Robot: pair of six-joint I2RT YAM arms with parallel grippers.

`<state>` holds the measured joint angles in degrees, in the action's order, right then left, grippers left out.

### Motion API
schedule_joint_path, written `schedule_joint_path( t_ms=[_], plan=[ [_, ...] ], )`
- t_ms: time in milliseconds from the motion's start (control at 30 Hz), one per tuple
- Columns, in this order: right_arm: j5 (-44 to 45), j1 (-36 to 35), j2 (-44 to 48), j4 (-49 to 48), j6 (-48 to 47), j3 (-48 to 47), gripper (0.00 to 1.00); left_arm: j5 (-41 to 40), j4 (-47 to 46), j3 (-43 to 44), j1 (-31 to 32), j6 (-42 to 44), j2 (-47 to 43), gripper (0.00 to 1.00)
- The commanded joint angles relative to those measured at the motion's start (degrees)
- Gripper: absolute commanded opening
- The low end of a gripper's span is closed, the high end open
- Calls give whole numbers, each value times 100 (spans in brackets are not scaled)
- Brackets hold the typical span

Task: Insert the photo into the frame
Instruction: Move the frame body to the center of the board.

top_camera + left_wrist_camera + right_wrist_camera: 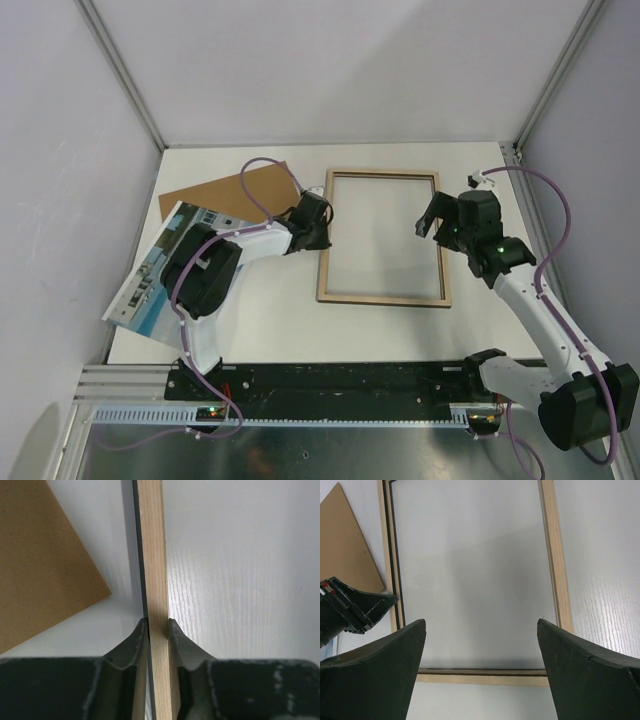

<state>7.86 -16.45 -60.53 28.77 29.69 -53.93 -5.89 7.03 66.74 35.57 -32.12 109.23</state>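
My left claw (322, 232) is clenched on the left rail of the frame (384, 297), one finger on each side of the pale wood strip. The frame lies flat, wood side up, mid-counter (400, 335) toward the far edge. My right claw (433, 222) hangs released, fingers spread wide, over the frame's right rail. The photo (148, 292) lies at the counter's left edge, partly under my left arm. The brown backing board (225, 190) sits toward the far left corner.
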Motion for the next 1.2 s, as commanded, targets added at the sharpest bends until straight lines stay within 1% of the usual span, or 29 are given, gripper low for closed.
schedule_joint_path(
  t_ms=[0,33,100,333,567,800,1000,1167],
  plan=[
    [-87,56,145,-117,-104,39,97,-26,22,181,191,206,89,6],
    [-102,68,146,-117,-108,40,97,-22,29,177,220,215,89,3],
    [-114,73,147,-118,-121,47,97,-10,56,165,312,230,72,1],
    [-141,87,141,-91,-130,102,97,-75,224,-22,689,-177,-104,0],
    [-174,90,138,-67,-169,143,97,-196,294,-379,952,-960,-413,0],
    [-280,89,86,-105,-215,202,97,-562,289,-907,1175,-1938,-805,0],
    [-398,84,26,-175,-226,271,97,-769,264,-1099,1448,-2701,-861,0],
    [-424,80,-24,-183,-261,270,97,-758,250,-945,1516,-2773,-719,0]
  ],
)
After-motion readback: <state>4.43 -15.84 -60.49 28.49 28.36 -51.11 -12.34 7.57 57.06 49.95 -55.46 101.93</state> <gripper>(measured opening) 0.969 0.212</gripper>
